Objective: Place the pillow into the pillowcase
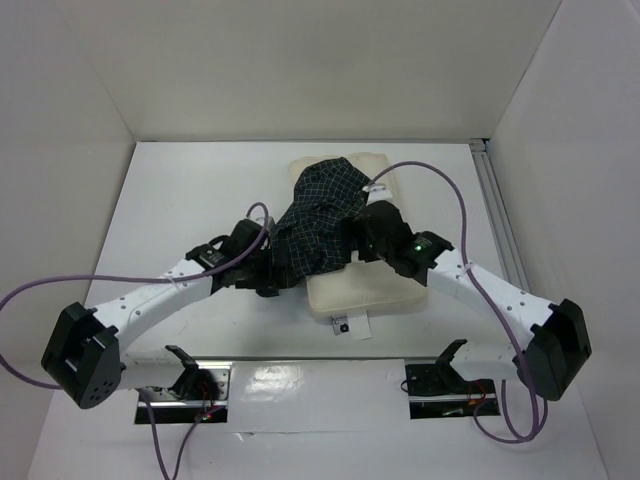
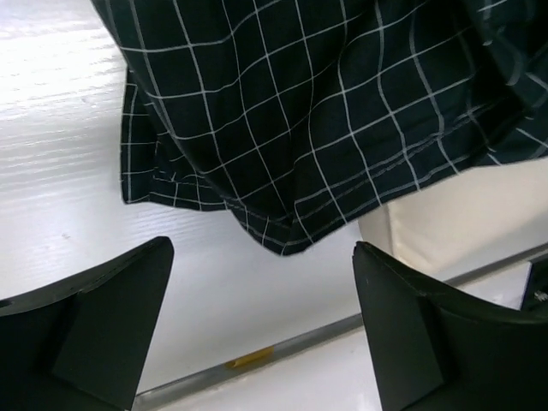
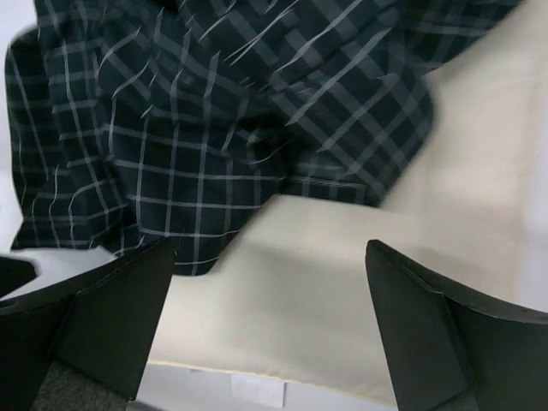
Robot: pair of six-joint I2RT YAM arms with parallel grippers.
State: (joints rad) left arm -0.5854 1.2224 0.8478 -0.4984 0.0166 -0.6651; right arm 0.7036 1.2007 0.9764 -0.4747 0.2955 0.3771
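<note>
Atop the pillow point(image 1: 368, 286), crumpled pillowcase point(image 1: 315, 220) between left hand point(image 2: 261, 257) and right hand point(image 3: 271, 253) (both released, empty).

The setting was shown to be a robotics lab test cell. A white table point(image 1: 200, 200) was enclosed on three sides by plain white walls point(image 1: 300, 70). A left arm point(image 1: 150, 298) and a right arm point(image 1: 490, 290) were bolted at its near edge, purple cables point(image 1: 90, 279) were trailed from them, and a metal rail point(image 1: 497, 215) was fixed along the right side.
</note>
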